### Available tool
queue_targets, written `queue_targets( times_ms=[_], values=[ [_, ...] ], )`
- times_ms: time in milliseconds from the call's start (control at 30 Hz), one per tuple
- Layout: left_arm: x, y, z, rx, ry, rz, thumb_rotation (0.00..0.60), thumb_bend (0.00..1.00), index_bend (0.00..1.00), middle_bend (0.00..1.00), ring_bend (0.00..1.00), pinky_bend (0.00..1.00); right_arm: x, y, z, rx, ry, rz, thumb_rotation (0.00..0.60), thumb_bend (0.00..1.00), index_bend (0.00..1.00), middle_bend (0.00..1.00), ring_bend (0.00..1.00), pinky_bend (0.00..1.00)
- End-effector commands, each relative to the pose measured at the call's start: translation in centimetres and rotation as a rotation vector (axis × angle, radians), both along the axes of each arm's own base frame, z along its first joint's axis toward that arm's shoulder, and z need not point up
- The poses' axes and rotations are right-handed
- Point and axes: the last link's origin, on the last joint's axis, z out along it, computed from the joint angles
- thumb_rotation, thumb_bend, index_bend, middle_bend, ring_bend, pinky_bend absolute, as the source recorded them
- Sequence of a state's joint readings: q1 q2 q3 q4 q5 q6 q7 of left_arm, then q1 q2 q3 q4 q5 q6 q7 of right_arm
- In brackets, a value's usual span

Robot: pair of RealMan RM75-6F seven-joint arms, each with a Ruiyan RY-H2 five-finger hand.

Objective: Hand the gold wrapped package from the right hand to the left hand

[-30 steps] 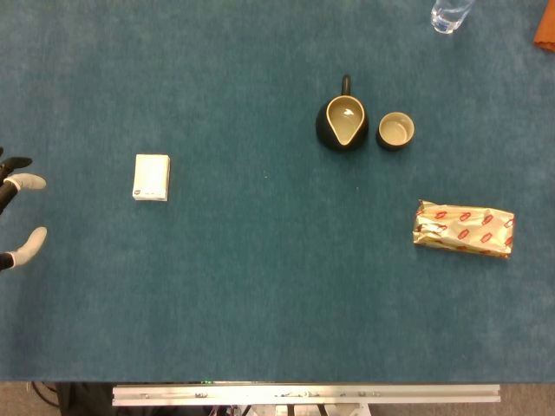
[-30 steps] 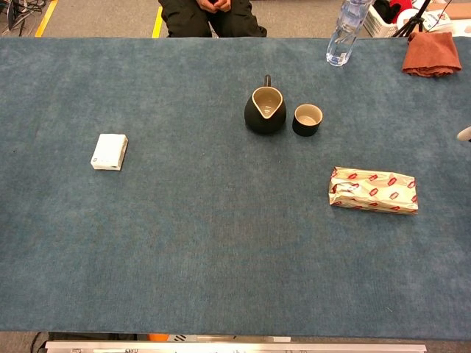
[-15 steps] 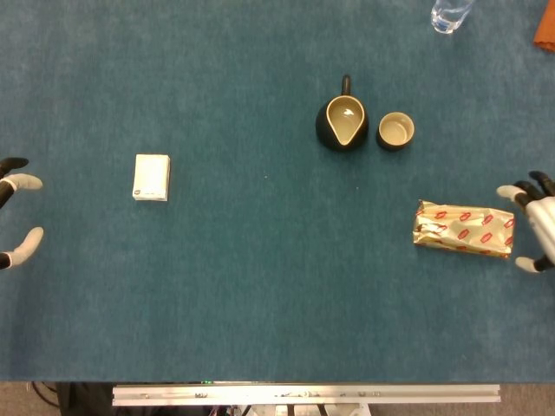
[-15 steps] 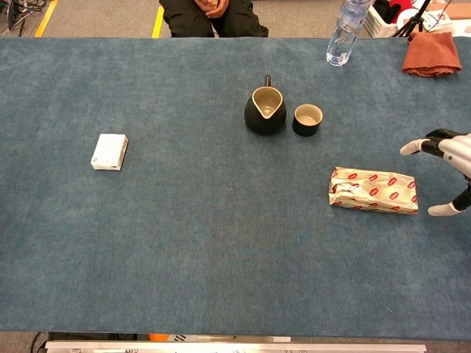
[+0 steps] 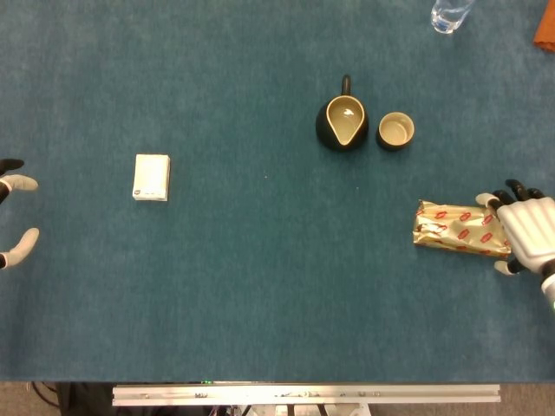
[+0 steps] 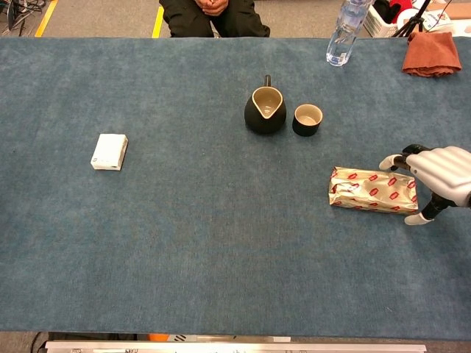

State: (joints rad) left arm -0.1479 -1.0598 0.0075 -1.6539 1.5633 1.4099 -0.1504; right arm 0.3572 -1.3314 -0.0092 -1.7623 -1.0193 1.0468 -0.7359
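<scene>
The gold wrapped package (image 5: 458,228) (image 6: 371,189) with red marks lies flat on the blue table at the right. My right hand (image 5: 527,230) (image 6: 438,175) is down at its right end, fingers spread around that end, thumb on the near side; the frames do not show whether it touches the package. My left hand (image 5: 13,217) shows only as fingertips at the far left edge of the head view, fingers apart and empty; the chest view does not show it.
A white box (image 5: 151,177) (image 6: 109,151) lies at the left. A black pitcher (image 5: 342,122) (image 6: 264,109) and a small cup (image 5: 395,131) (image 6: 307,119) stand behind the package. A water bottle (image 6: 344,29) and an orange cloth (image 6: 431,53) sit at the far right edge.
My right hand has come in from the right edge and now spreads around the package's right end. My left hand has drawn slightly further left. The package has not moved.
</scene>
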Motion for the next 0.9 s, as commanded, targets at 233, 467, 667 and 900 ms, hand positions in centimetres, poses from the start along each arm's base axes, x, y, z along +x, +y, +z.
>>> queue_targets(
  times_ms=[233,467,667,900],
  values=[
    [-0.1,0.0,0.2,0.002,-0.004,0.004,0.600,0.27,0.32,0.21,0.09,0.18,1.2,-0.6,-1.5,0.021,0.025,0.034,0.600,0.08,0.28,0.26,0.10,0.22],
    [-0.5,-0.2,0.5,0.012,-0.009,0.017,0.600,0.27,0.32,0.21,0.09,0.18,0.6,-0.5,-1.6,0.000,0.085,0.060,0.600,0.19,0.34,0.29,0.12,0.22],
    [-0.4,-0.2,0.4,0.005,-0.014,0.010,0.600,0.27,0.32,0.21,0.09,0.18,0.7,-0.7,-2.0,-0.034,0.089,0.086,0.600,0.25,0.37,0.32,0.15,0.24],
    [-0.4,-0.1,0.7,-0.001,-0.013,0.009,0.600,0.27,0.32,0.21,0.09,0.18,1.0,-1.5,-1.8,-0.086,0.052,0.125,0.600,0.58,0.48,0.41,0.30,0.50]
  ],
)
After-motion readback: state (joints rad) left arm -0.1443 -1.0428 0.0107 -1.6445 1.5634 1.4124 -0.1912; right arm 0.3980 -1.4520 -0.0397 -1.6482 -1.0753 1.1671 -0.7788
